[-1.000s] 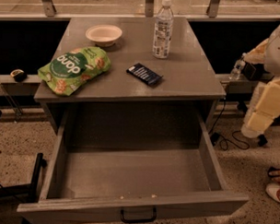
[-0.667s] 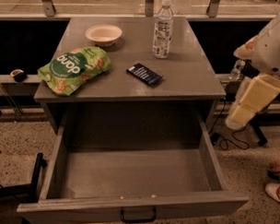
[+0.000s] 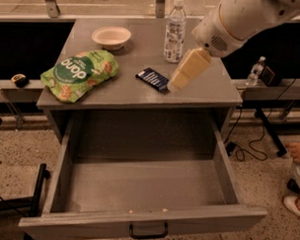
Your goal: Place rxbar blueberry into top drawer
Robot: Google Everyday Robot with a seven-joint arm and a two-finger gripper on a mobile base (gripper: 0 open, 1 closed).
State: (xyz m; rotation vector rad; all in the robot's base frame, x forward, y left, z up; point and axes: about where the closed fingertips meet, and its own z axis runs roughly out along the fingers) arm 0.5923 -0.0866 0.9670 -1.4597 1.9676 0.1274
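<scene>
The rxbar blueberry [image 3: 152,78], a small dark navy bar, lies flat on the grey table [image 3: 136,94] near its front edge, right of centre. My gripper [image 3: 177,82], cream-coloured, hangs from the white arm [image 3: 237,19] and points down-left, its tip just to the right of the bar and well above the tabletop. The top drawer [image 3: 146,221] is pulled wide open below the table, with nothing in it but a few crumbs. Its black handle [image 3: 148,232] shows on the front.
A large green snack bag [image 3: 80,72] lies at the table's left. A white bowl [image 3: 111,36] and a water bottle [image 3: 175,30] stand at the back. A small bottle [image 3: 256,70] and cables are at the right. A person's shoe [image 3: 294,203] is at the lower right.
The arm has swung left from beside the table's right edge to over the tabletop, bringing the gripper across near the bar, still high above the table. The bar and drawer have not moved.
</scene>
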